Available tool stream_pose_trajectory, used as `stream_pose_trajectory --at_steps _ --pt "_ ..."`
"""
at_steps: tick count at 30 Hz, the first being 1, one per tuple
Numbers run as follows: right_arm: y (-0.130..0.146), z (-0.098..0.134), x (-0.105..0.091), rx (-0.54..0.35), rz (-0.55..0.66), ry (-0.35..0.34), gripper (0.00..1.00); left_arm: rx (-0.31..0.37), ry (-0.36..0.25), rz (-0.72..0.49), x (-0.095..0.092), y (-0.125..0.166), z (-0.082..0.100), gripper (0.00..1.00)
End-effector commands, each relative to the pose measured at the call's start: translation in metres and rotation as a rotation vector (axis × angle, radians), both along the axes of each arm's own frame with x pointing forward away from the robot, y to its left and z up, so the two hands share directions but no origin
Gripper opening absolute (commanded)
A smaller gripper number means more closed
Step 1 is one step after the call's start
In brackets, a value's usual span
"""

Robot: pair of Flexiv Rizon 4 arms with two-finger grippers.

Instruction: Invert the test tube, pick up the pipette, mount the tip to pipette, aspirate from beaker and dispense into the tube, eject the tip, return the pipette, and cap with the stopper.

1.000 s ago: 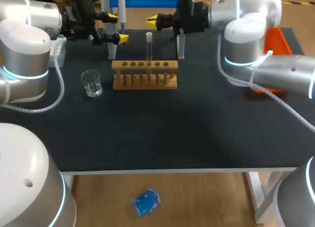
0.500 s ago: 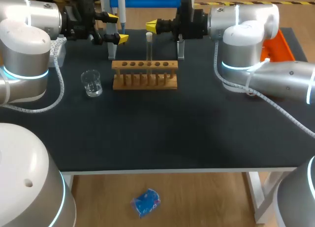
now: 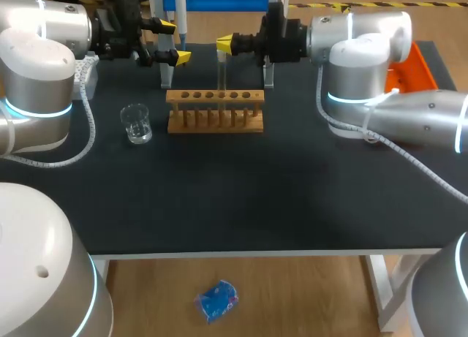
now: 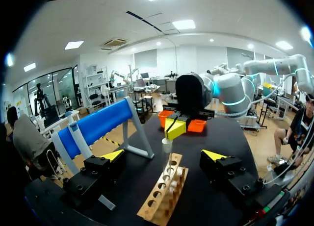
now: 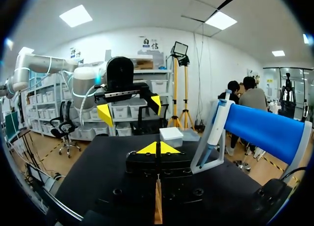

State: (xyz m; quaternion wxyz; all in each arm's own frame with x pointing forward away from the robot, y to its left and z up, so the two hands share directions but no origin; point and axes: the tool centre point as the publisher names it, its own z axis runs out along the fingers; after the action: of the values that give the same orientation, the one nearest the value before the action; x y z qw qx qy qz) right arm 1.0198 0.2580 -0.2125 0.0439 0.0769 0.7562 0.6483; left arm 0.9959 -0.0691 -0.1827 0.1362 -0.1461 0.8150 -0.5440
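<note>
A glass test tube (image 3: 221,72) with a white top stands upright in the wooden rack (image 3: 215,112). My right gripper (image 3: 225,42) is shut, its yellow tips right at the tube's top (image 4: 167,145); nothing shows between its fingers. My left gripper (image 3: 174,40) is open at the back left, facing the tube, which stands ahead of it (image 4: 163,155). The pipette (image 3: 180,15) hangs on the blue-barred stand (image 5: 267,128) behind the rack, close to the left gripper. A clear beaker (image 3: 136,123) sits to the left of the rack.
A white box (image 5: 171,136) lies at the back left by the left arm. An orange bin (image 3: 411,61) sits at the back right behind the right arm. The stand's grey legs (image 3: 268,72) flank the rack's far side.
My right gripper has moved down a little at the top of the tube. The left arm has kept still.
</note>
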Motion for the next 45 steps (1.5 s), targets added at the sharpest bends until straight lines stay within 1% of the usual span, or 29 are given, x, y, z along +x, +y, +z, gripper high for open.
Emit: stream_pose_trajectory --at_steps 1,17,22,34,39,45 --pt "0.001 -0.004 0.003 0.001 0.002 0.003 0.00 0.000 -0.001 0.002 -0.001 0.000 0.000 1.00" --pt "0.001 -0.017 0.001 0.011 0.002 0.026 0.00 0.000 -0.001 0.002 -0.001 0.000 0.000 1.00" --pt "0.000 -0.021 -0.001 0.063 0.000 0.062 0.00 0.000 -0.001 0.002 -0.001 0.000 0.000 1.00" --pt "0.000 -0.026 -0.003 0.082 -0.007 0.074 0.00 0.000 -0.001 0.002 -0.001 0.000 0.000 1.00" --pt "-0.002 -0.020 -0.001 0.092 -0.012 0.064 0.00 0.000 -0.001 0.002 -0.001 0.000 0.000 1.00" --pt "-0.005 -0.002 0.000 0.109 -0.013 0.046 0.00 0.000 -0.001 0.002 -0.001 0.000 0.000 1.00"
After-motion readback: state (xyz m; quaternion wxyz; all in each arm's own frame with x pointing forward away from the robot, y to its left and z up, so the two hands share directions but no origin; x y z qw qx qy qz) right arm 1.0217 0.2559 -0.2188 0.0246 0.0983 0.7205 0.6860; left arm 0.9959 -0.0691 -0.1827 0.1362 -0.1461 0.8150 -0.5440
